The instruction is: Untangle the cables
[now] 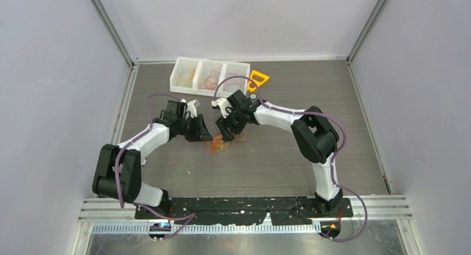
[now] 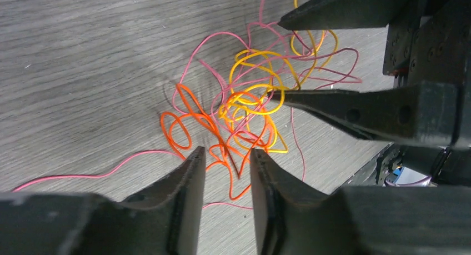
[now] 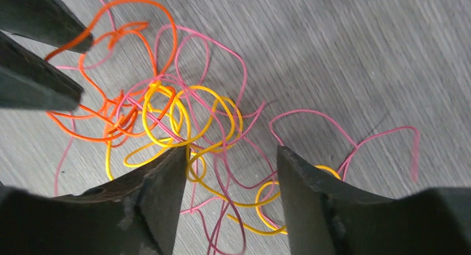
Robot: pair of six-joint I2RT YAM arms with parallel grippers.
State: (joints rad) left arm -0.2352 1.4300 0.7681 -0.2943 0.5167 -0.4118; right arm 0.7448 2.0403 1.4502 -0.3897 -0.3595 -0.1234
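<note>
Clump of thin curly orange, yellow and pink wire cables point(image 2: 240, 108) lies between two sets of spread fingers: orange loops inside the left gripper point(image 2: 226, 155), yellow inside the right gripper point(image 3: 232, 155). Pinching several strands together could drag the whole clump and tighten knots.

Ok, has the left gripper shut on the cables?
No, the left wrist view shows the left gripper open, its jaws apart, with orange loops of the cables lying in the gap between them.
</note>
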